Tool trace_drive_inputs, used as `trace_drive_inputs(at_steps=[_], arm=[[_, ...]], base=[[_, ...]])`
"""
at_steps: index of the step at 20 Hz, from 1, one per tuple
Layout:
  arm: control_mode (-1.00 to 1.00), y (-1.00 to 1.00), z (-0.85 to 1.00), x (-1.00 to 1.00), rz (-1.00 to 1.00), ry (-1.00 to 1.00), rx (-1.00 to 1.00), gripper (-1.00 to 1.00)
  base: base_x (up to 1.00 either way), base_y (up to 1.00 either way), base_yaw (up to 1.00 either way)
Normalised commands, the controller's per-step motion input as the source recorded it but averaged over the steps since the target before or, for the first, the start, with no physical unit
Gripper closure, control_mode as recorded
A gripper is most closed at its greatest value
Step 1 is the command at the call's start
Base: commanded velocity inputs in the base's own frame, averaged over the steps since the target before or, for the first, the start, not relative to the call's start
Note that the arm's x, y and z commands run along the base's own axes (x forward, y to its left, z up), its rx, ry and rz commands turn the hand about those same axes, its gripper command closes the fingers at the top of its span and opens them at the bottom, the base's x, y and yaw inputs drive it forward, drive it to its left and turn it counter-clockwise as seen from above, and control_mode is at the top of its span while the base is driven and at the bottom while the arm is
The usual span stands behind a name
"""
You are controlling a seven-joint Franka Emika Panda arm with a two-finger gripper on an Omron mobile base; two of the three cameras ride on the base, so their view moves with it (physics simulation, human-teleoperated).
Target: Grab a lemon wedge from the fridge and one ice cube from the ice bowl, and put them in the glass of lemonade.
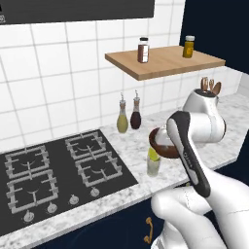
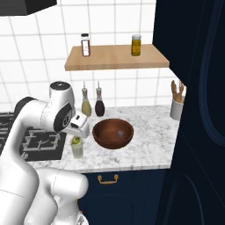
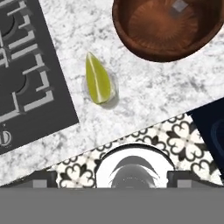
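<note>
The glass of lemonade [image 1: 153, 166] [image 2: 78, 150] stands on the marble counter between the stove and the ice bowl. A yellow lemon wedge [image 3: 98, 79] [image 1: 153, 154] [image 2: 76, 140] sits in the glass, poking above its rim. The dark brown ice bowl [image 2: 113, 133] [image 3: 168, 30] [image 1: 159, 144] is just to the right of the glass, and one pale ice cube [image 3: 179, 6] [image 2: 119, 132] lies inside. My gripper [image 2: 78, 132] hangs open and empty straight above the glass, pointing down. The fridge is out of view.
The black gas stove [image 1: 58, 170] lies left of the glass. Two spouted bottles [image 2: 92, 105] stand by the tiled wall. A wooden shelf [image 2: 116, 59] with two jars hangs above. A grey utensil holder [image 2: 176, 107] and a tall navy cabinet [image 2: 197, 110] are at the right.
</note>
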Motion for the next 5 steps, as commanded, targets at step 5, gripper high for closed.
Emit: trace_drive_inputs(at_steps=[5], arm=[[-1.0,0.0,0.0,-0.14,-0.08,0.17,-0.07,-1.0]], base=[[0.0,0.0,0.0]])
